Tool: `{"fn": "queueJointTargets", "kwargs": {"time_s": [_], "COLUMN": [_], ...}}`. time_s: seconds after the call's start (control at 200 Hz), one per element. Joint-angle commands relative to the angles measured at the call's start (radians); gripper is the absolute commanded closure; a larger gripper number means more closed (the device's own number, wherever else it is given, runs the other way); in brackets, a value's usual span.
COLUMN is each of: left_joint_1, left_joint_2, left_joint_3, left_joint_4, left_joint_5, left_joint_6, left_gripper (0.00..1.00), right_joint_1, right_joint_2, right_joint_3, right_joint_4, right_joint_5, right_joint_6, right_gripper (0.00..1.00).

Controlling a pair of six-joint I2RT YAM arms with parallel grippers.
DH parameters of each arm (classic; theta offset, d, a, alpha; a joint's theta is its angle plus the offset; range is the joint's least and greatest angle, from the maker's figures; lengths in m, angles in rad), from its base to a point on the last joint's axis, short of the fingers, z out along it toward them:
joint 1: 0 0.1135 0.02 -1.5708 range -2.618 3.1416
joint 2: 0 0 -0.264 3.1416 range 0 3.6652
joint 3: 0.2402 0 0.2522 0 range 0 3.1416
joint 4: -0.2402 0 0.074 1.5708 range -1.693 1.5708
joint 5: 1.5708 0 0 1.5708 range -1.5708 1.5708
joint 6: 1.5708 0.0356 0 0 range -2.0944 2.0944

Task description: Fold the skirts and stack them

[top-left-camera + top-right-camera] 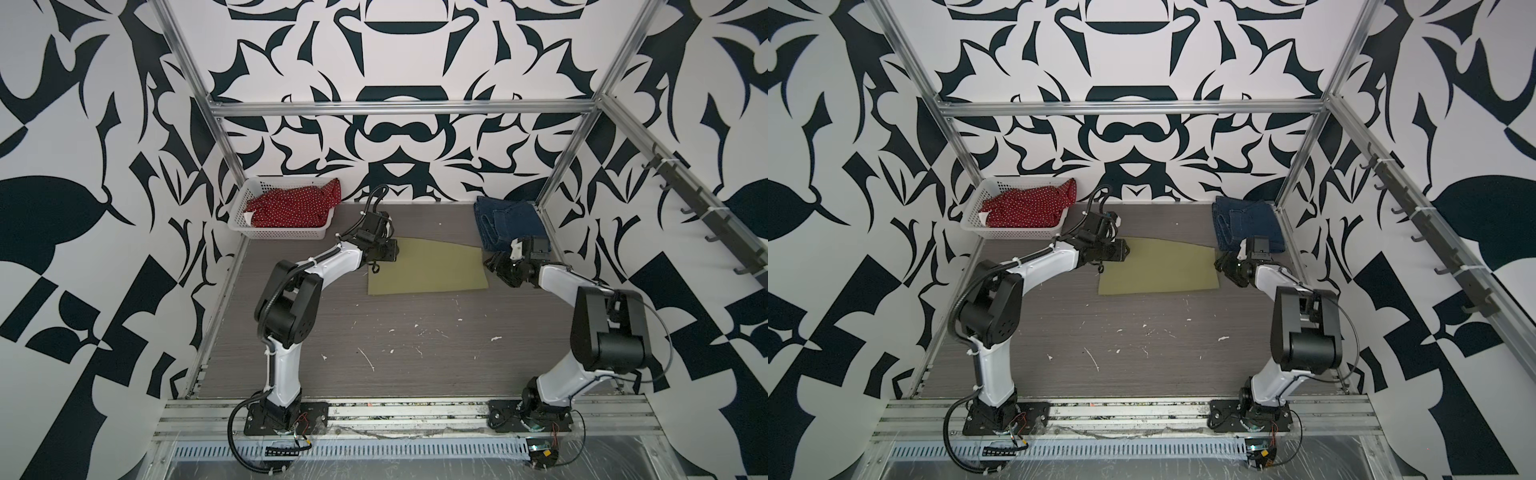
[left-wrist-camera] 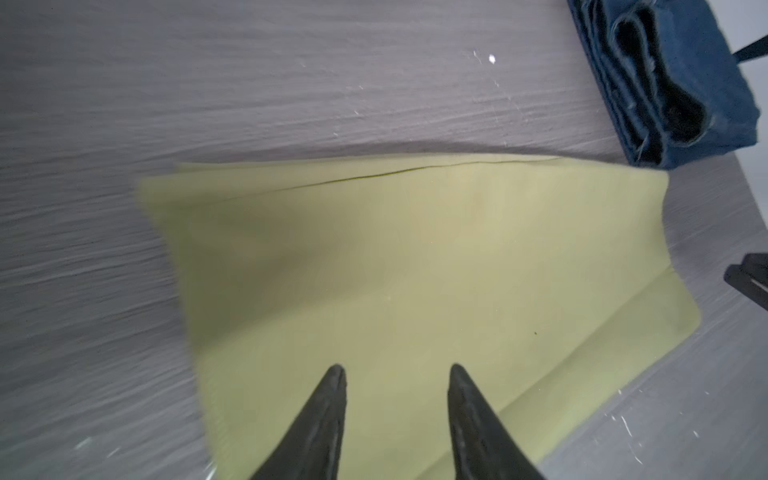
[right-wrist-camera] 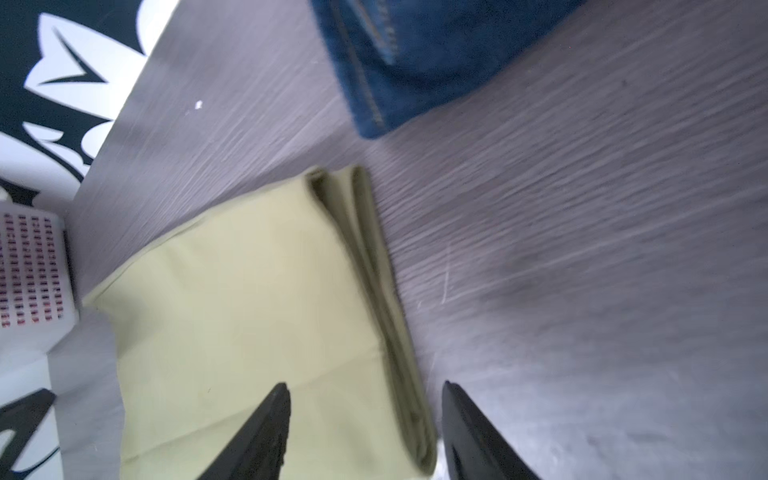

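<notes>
Spread flat and folded on the grey table (image 1: 374,332), toward the back middle, a green skirt (image 1: 428,266); just beside its far right corner, at the table's back right, a folded denim skirt (image 1: 513,220); crumpled in the white basket (image 1: 286,232) at back left, a red skirt (image 1: 291,208) with white dots. Above the green skirt's left end, left gripper (image 2: 397,370) with jaws partly apart and nothing between them. At the right end, right gripper (image 3: 365,385) spread wide, gripping nothing, folded edge of the cloth showing below the gap, contact not discernible.
</notes>
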Motion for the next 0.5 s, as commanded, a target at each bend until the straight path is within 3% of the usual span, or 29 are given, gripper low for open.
{"fn": "queueJointTargets", "kwargs": {"time_s": [0.0, 0.27, 0.495], "left_joint_1": [-0.008, -0.01, -0.014], "left_joint_2": [0.038, 0.026, 0.009], "left_joint_3": [-0.002, -0.11, -0.068], "left_joint_4": [0.044, 0.153, 0.115], "left_joint_5": [0.016, 0.014, -0.022], "left_joint_6": [-0.009, -0.064, -0.043], "left_gripper": [0.57, 0.58, 0.59], "right_joint_1": [0.006, 0.014, 0.04], "right_joint_2": [0.056, 0.174, 0.199], "right_joint_3": [0.03, 0.014, -0.045], "right_joint_4": [0.096, 0.247, 0.322], "right_joint_5": [-0.118, -0.25, -0.29], "right_joint_6": [0.04, 0.115, 0.16], "right_gripper": [0.36, 0.37, 0.7]}}
